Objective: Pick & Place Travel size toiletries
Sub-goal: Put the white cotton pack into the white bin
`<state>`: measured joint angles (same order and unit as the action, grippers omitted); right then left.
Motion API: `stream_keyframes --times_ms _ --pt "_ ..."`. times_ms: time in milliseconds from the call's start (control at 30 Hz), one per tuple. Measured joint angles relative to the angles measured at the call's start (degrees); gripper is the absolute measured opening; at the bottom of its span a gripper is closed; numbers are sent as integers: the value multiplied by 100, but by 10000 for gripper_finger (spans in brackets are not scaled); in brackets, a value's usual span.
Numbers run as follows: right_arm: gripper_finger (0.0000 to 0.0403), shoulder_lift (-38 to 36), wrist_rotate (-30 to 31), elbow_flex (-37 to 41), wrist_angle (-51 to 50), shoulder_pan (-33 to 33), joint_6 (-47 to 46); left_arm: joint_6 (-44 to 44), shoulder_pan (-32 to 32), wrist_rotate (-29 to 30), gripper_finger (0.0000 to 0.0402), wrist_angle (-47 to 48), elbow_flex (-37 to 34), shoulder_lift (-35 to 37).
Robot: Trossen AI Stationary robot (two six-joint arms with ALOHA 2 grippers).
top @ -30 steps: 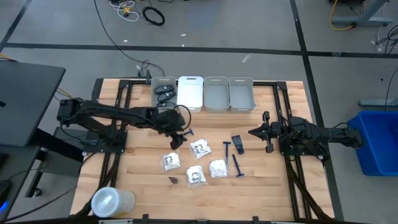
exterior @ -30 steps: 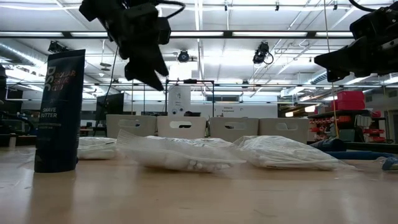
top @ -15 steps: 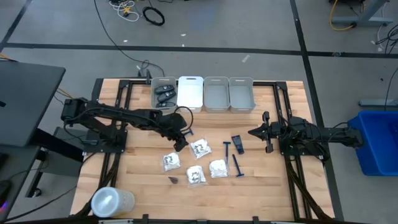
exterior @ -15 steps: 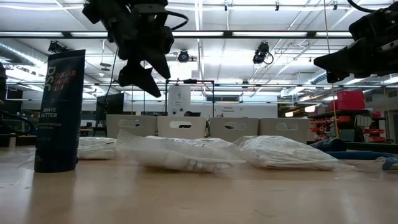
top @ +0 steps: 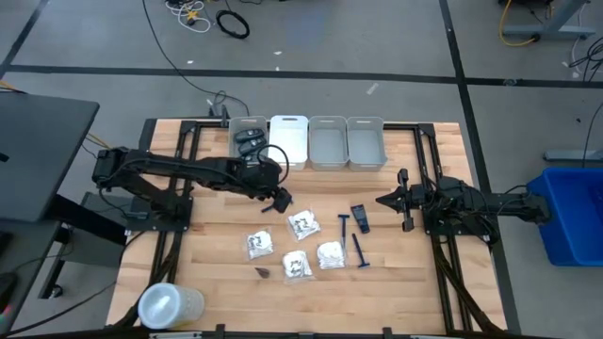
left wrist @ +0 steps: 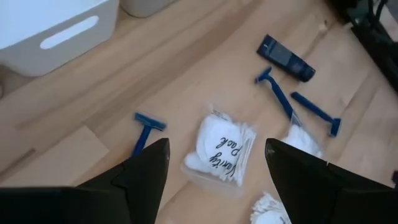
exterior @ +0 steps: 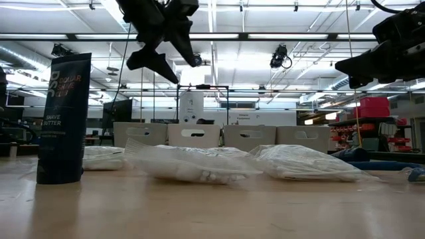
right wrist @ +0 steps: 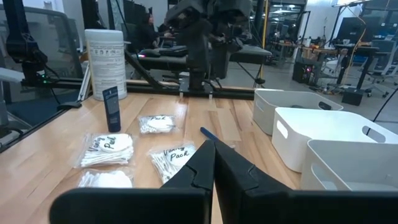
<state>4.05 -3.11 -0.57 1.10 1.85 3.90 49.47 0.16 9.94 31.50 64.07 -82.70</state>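
Above table centre, the left gripper [top: 281, 200] hangs with fingers spread apart and nothing between them, raised clear of the wood. Directly under it, seen from its wrist, a white packet [left wrist: 222, 150] with dark script lies flat; a blue razor [left wrist: 144, 130] sits just beside the packet at 9 o'clock, two more razors [left wrist: 277, 93] and a dark tube [left wrist: 286, 57] toward 1 o'clock. Three dark cases [top: 249, 141] rest in the leftmost bin [top: 247, 124] at 12 o'clock. The right gripper [top: 381, 201] waits at 3 o'clock, fingers pressed together, holding nothing.
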Motion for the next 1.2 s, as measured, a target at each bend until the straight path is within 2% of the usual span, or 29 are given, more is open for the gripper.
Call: stream_keyframes --times_ms 467,767,1200 --pt "14 2 2 1 0 -1 0 1022 -50 -722 270 179 46 -1150" --pt "14 2 0 0 -2 -2 0 992 -168 -718 270 400 607 -1801" --pt "13 13 0 1 4 0 0 1491 -308 -535 270 437 497 -2059"
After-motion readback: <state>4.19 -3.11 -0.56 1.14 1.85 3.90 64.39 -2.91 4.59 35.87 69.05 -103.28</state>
